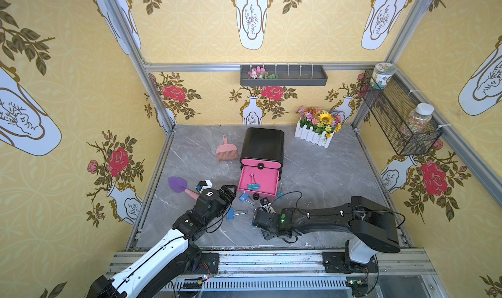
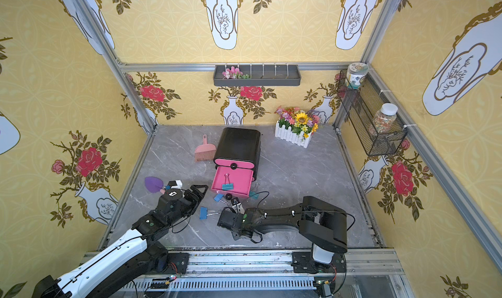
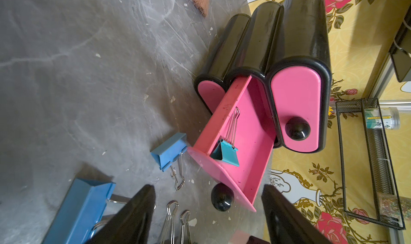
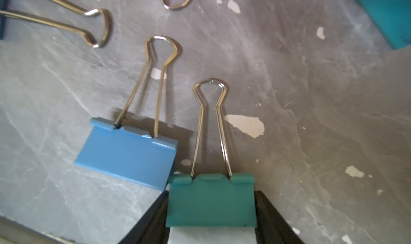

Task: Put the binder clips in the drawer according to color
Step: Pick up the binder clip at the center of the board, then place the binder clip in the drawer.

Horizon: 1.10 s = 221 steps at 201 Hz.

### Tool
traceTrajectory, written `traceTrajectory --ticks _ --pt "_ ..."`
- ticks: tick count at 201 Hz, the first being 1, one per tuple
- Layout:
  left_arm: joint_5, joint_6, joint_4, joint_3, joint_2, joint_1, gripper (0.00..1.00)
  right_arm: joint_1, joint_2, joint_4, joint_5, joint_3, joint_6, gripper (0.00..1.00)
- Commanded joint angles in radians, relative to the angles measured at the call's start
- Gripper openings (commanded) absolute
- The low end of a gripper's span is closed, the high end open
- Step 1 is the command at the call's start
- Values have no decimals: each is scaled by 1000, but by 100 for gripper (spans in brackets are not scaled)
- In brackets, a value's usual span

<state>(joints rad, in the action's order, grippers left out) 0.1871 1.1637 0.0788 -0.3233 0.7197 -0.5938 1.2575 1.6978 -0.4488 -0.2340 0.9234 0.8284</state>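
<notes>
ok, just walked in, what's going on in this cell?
It is mid-sort of the binder clips. The right gripper has its fingers against both sides of a teal clip, which looks not yet lifted off the table. The left gripper is open and empty and hovers by the open pink drawer. That drawer holds a second teal clip. Three blue clips lie loose in front of it.

1 binder clip [image 1: 253,186] lies in the drawer [image 1: 267,178], 3 loose blue clips before it.
</notes>
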Motion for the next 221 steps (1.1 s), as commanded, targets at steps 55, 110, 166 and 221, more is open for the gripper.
traceTrajectory --ticks 55,110,166,221 --pt "-3 1 -26 5 16 2 81 21 -135 -86 -15 -32 22 44" --pt "-18 -8 -68 -5 55 12 81 75 -372 -236 -9 -72 -3 43" --pt "-26 -8 -80 -19 64 18 81 -82 -487 -333 4 86 -190 43" --pt "-22 -1 -55 -15 37 20 81 -344 -290 -195 205 239 -429 41"
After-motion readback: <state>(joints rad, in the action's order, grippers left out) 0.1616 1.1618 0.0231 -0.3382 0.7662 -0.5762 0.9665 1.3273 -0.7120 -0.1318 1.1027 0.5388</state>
